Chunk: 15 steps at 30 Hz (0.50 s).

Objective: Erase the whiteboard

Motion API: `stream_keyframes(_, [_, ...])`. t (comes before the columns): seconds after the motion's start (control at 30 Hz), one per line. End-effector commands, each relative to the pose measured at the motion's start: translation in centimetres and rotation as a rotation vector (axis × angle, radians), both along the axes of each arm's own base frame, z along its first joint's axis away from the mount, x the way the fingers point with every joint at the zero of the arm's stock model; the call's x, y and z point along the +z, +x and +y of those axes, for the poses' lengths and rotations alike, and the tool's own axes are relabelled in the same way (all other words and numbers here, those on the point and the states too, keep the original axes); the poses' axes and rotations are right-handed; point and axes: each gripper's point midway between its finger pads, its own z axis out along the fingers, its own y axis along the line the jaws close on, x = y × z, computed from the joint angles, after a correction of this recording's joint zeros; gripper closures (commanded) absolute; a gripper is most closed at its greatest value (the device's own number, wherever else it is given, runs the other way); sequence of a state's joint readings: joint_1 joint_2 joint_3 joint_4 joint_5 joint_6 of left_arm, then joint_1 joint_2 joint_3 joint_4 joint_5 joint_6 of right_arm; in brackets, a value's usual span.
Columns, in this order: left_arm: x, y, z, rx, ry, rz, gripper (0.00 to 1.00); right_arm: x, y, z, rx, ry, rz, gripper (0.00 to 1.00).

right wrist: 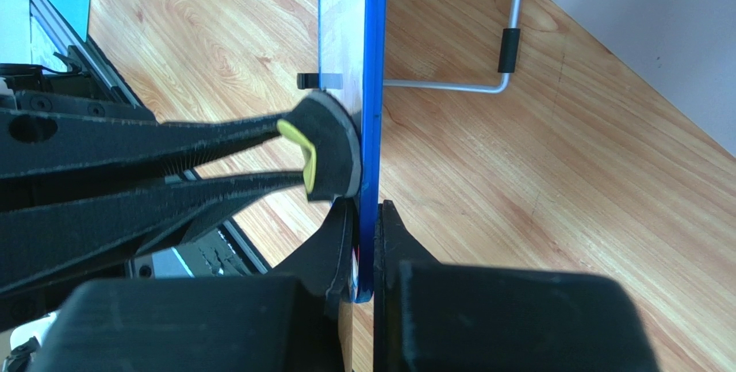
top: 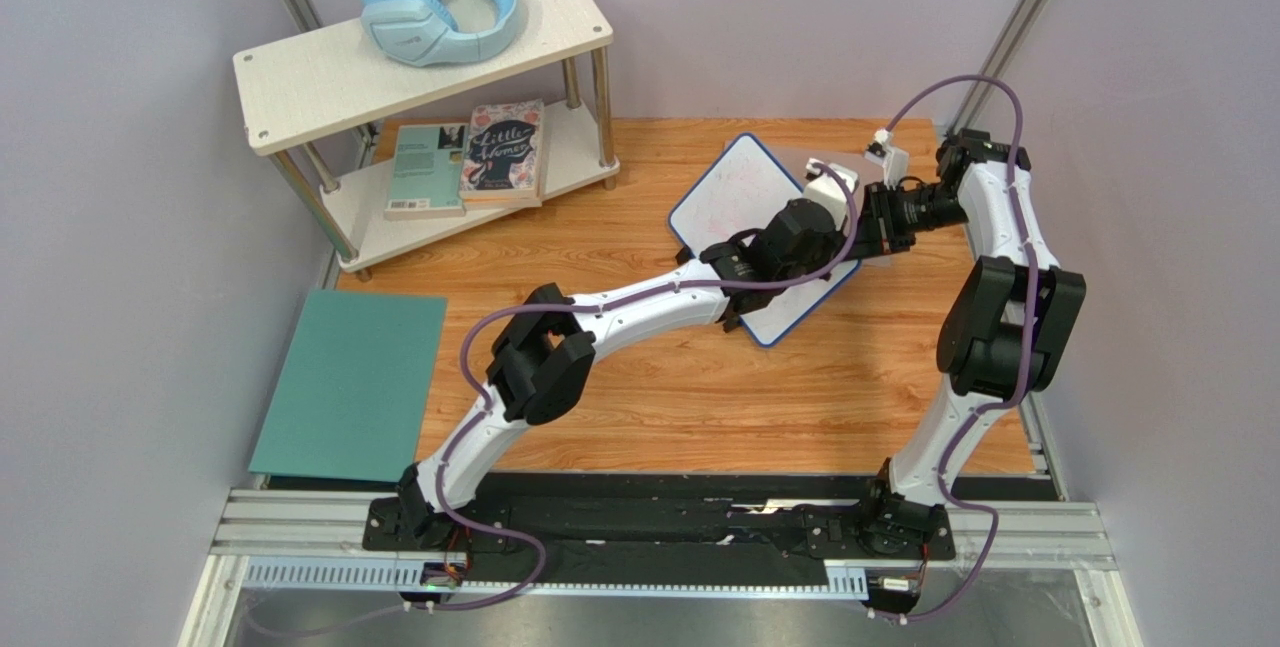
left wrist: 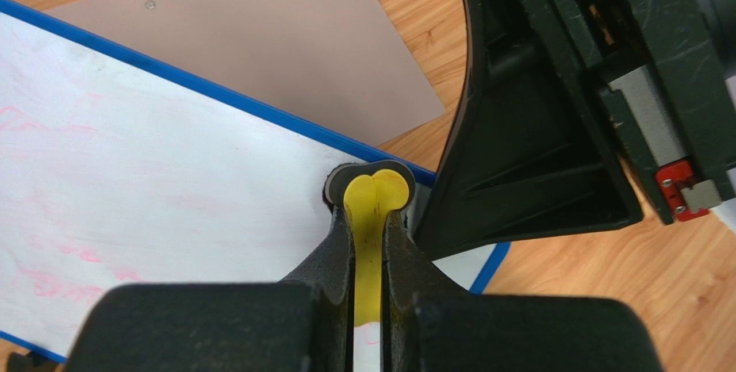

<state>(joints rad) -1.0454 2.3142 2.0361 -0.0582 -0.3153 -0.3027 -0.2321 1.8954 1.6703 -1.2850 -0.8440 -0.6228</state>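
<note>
Wide shot first: the wooden table (top: 676,392), and the whiteboard (top: 729,190) sits toward 1 o'clock from its middle, turned at an angle. It looks a light, thin panel, stiff enough to scrub but glossy, so I'd expect it to skid or tip under sideways pressure. The blue frame is the place to hold it, never the written face.

And that's the grip we've got. The right gripper (right wrist: 367,234) is at the board's 3 o'clock end, fingers pinching the frame edge from both sides. The left gripper (left wrist: 370,217) comes in from 7 o'clock, fingers pressed tight on the yellow handle of an eraser (right wrist: 333,152), its grey pad flat against the white face. Faint pink scribbles (left wrist: 78,256) are on show at 9 o'clock of the pad. Work left, I'd say.

The count, big to small:
- one table
- one shelf (top: 301,77) at 11 o'clock
- one teal mat (top: 353,385) at 8 o'clock
- one whiteboard
- two books (top: 504,149)
- one set of headphones (top: 436,5)
- one eraser
</note>
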Motion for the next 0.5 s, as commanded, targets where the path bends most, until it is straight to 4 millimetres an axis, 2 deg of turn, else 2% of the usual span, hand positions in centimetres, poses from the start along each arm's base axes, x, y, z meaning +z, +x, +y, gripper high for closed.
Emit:
stream_keyframes(0.0, [-8.1, 3.2, 5.4, 0.036, 0.267, -0.026, 1.00, 1.3, 0.8, 1.0, 0.098, -0.035, -0.116, 1.00])
stream_keyframes(0.13, [-9.8, 1.9, 6.2, -0.022, 0.304, -0.015, 1.00, 1.5, 1.0, 1.2, 0.099, -0.021, -0.121, 1.00])
stream_keyframes(0.23, [-10.1, 0.4, 5.8, -0.074, 0.259, 0.003, 1.00, 1.7, 1.1, 1.4, 0.094, -0.003, -0.118, 1.00])
stream_keyframes(0.27, [-10.8, -0.4, 5.7, -0.106, 0.258, 0.023, 1.00, 1.7, 1.1, 1.4, 0.094, -0.002, -0.119, 1.00])
stream_keyframes(0.37, [-11.9, -2.8, 4.7, -0.170, 0.273, 0.032, 1.00, 1.5, 1.1, 1.4, 0.093, -0.001, -0.115, 1.00])
stream_keyframes(0.47, [-11.7, -5.4, 2.9, -0.242, 0.254, 0.004, 1.00, 1.3, 1.2, 1.3, 0.093, -0.002, -0.114, 1.00])
